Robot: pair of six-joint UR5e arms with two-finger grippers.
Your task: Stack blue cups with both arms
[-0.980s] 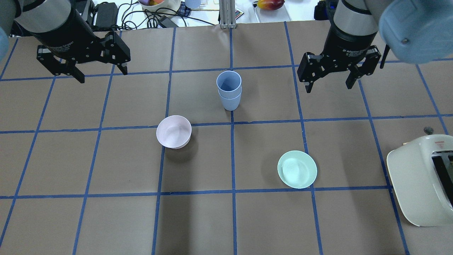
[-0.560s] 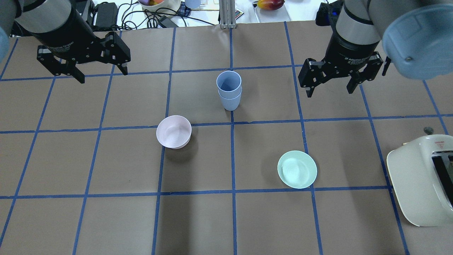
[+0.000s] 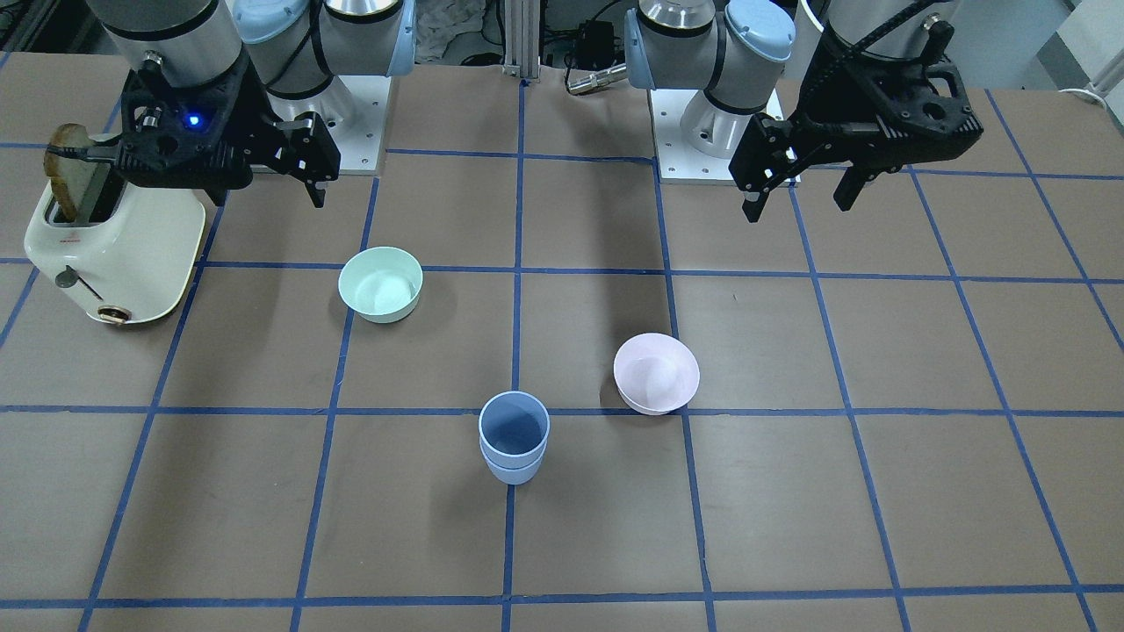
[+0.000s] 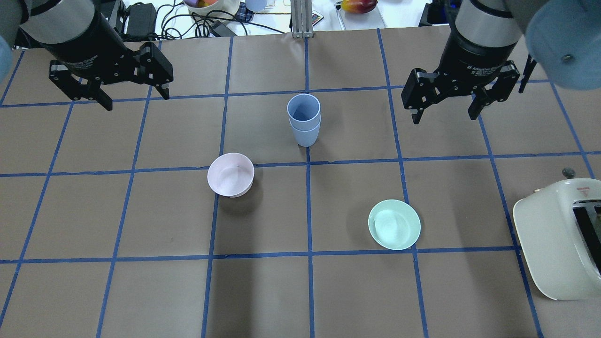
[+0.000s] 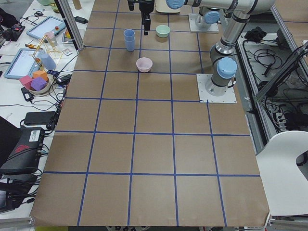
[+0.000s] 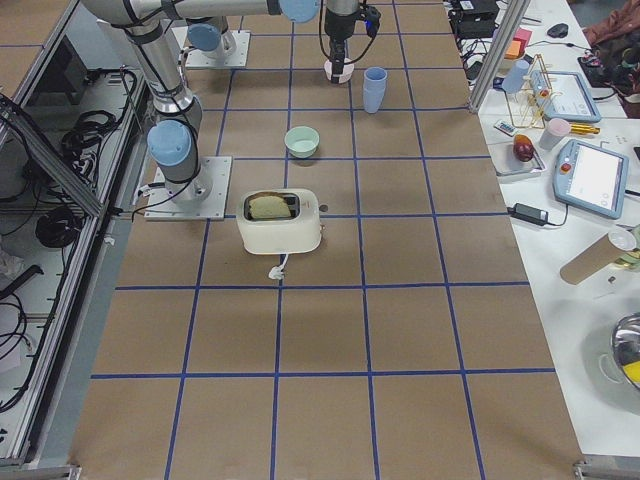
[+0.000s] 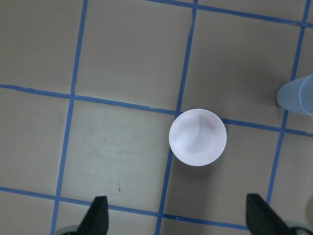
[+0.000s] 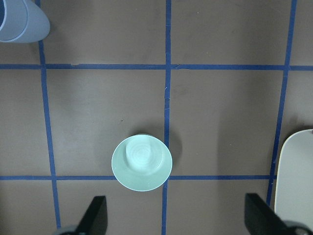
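Cups (image 4: 304, 119): one sits nested inside the other, upright, mid-desk on the far half, on a tape line. Looks to me like the stacking is done, with only the pull-away and park left. Left tool (image 4: 136, 99) is wide and empty, hovering well left of the stack. Right tool (image 4: 444, 117) is also wide and empty, well to the right. Neither touches anything. The next move calls for no grasp, I'd say: just keep both arms off the stack, since a tall narrow pair like that would tip on a side bump. The cups are smooth pale-blue plastic, tapered, with no handle, a lighter rim and a darker inside. The upper rim stands a band above the lower, so the nesting seems snug but not bottomed out. The desk (image 4: 141, 211) is matte brown paper with a blue tape grid. A pink bowl (image 4: 230, 174) sits near-left of the stack and a green bowl (image 4: 394, 224) near-right, both round, smooth and empty. A cream toaster (image 4: 558, 234), glossy and rounded, is at the right edge.
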